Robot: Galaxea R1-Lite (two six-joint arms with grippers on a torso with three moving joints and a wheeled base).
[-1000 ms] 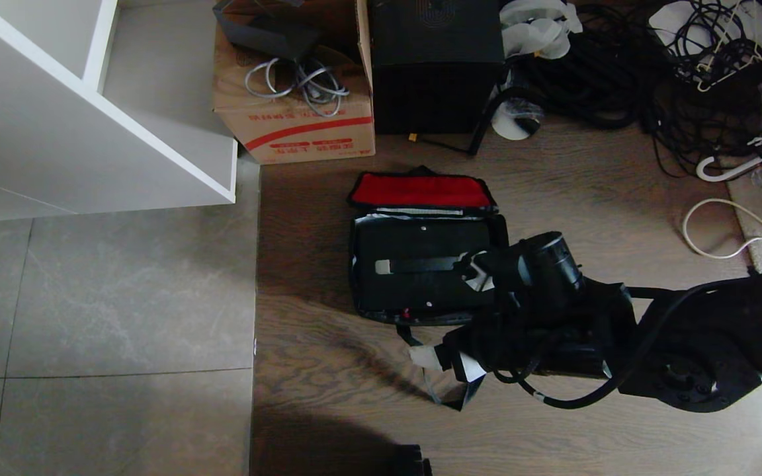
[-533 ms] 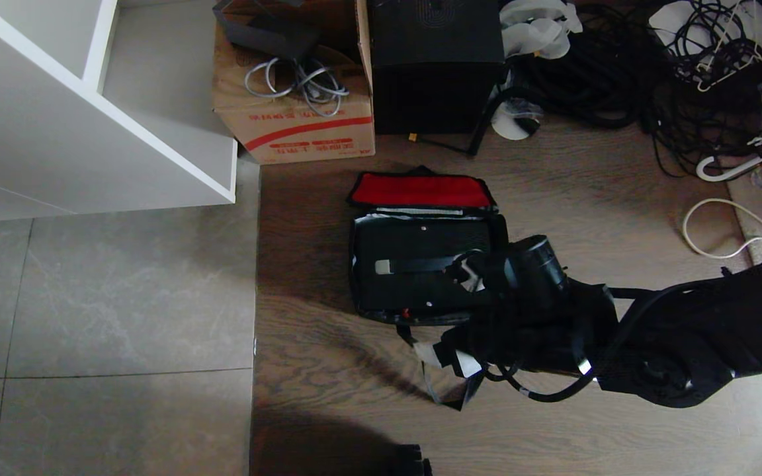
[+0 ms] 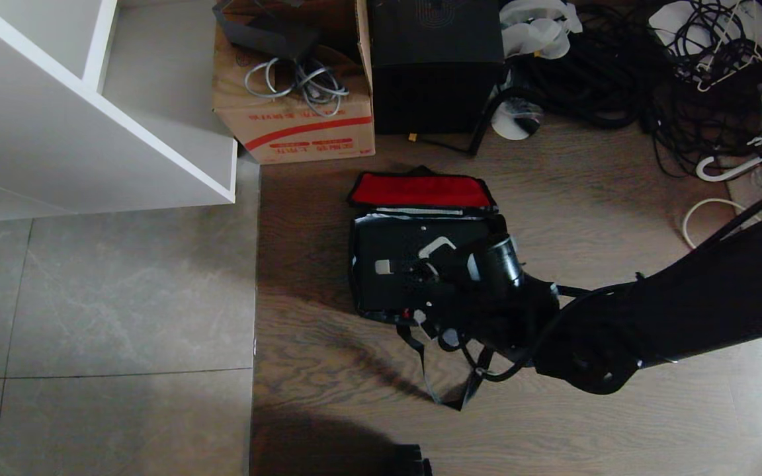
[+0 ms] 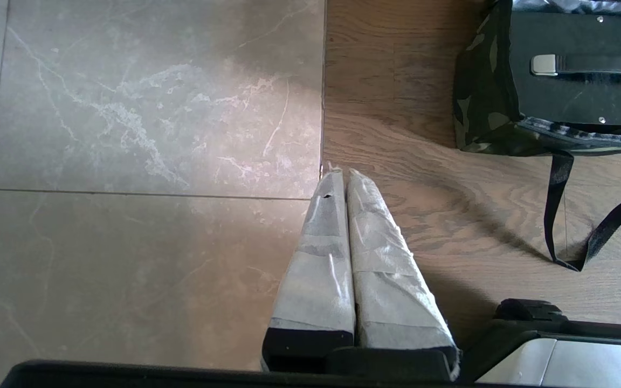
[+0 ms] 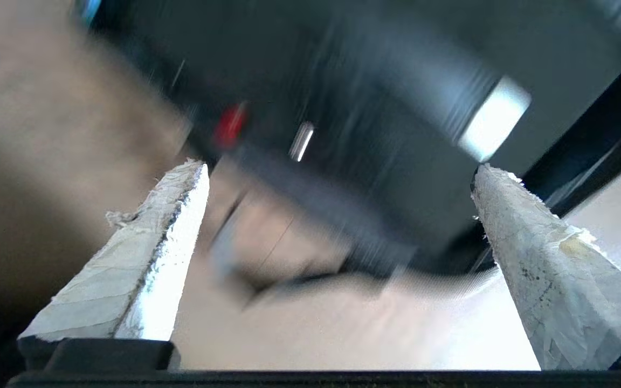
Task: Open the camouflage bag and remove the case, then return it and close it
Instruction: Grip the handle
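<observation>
Spread wide, the right gripper [image 5: 337,172] hangs over the case [image 3: 407,271] in the opened camouflage bag [image 4: 483,102], likely to lift it; left gripper [image 4: 340,175] pressed together, parked over the floor.

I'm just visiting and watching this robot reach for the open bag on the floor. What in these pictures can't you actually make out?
- Right gripper: its fingers stand wide open, but motion blur in the right wrist view hides whether they touch the case.
- Case: in the head view the right arm covers its right end.
- Camouflage bag: cut off by the left wrist view's edge.
- Print on the cardboard box: too small to read in the head view.
</observation>
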